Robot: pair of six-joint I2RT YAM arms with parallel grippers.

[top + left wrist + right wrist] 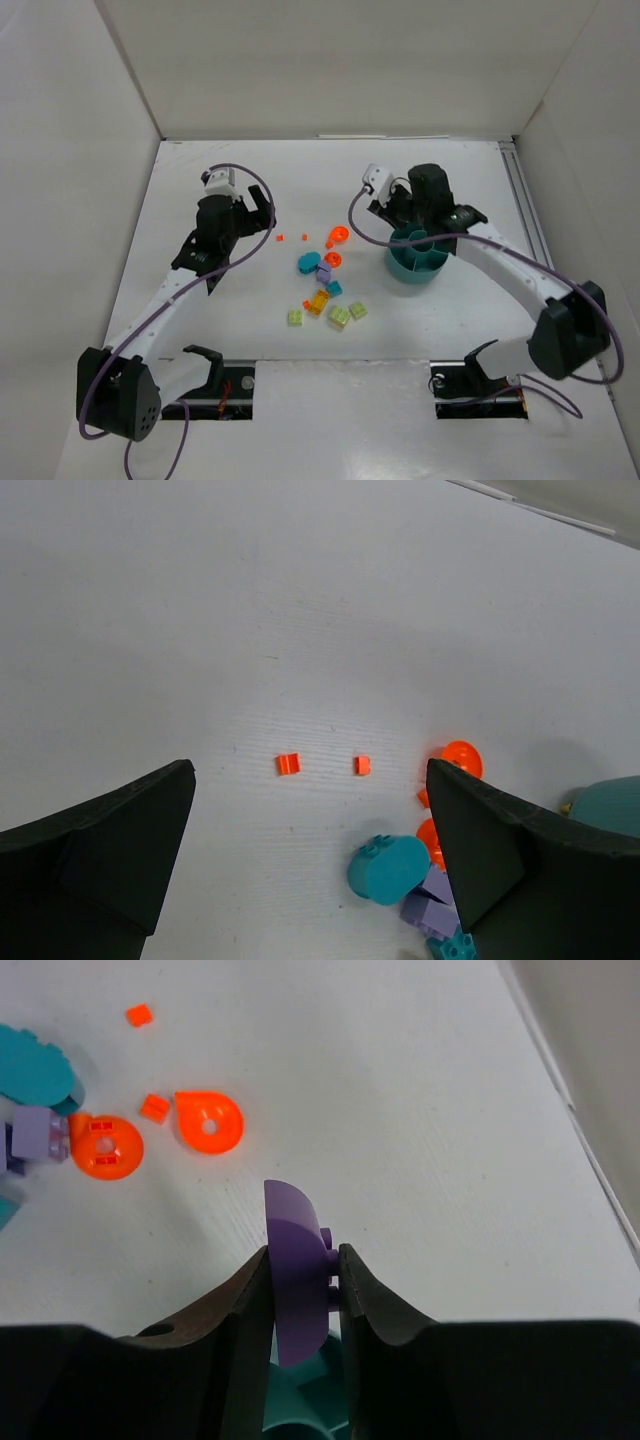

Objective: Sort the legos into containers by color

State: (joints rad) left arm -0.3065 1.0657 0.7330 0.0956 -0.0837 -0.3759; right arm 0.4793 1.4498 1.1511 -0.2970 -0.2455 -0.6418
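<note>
A white desk (300, 180) lies flat, boxed in by 3 plain white walls: a back wall (340, 60), a left wall (60, 200) and a right wall (590, 180). A pale rail (521, 200) runs along the desk's right edge.

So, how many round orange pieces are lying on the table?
2. One round orange piece lies left of the teal dish; the second lies close by, beside a purple brick. Others may be hidden inside the dish.
</note>
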